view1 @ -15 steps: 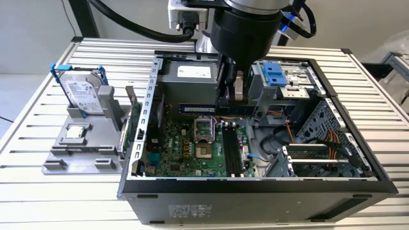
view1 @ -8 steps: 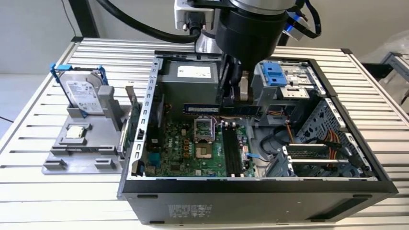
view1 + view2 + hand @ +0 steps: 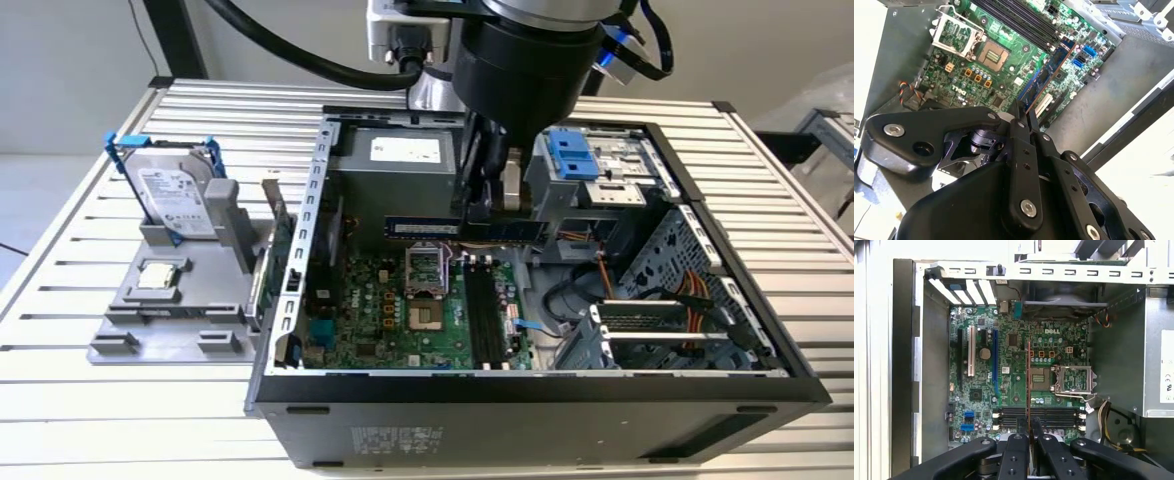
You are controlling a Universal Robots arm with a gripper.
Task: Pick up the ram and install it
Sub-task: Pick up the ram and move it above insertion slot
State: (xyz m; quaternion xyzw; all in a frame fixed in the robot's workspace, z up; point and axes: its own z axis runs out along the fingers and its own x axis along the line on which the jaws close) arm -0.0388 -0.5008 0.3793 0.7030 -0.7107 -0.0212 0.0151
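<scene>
The jaws are clenched on the ram [image 3: 430,228], gripping its upper edge so it hangs level above the motherboard [image 3: 387,310], inside the open computer case [image 3: 534,405]. There is one ram stick. It is long, thin and dark, with a pale sticker on the end toward nine o'clock in the exterior view. In the first wrist view it shows edge-on as a thin line [image 3: 1028,385] across the green board. Toward six o'clock of it lie the black memory slots [image 3: 487,315]. One power supply [image 3: 387,185] with a white label sits at twelve o'clock. At nine o'clock of the case, on the slatted table [image 3: 801,250], one grey stand [image 3: 160,325] carries one upright, labelled hard drive [image 3: 174,190] in a blue frame and one square silver chip [image 3: 160,275].
</scene>
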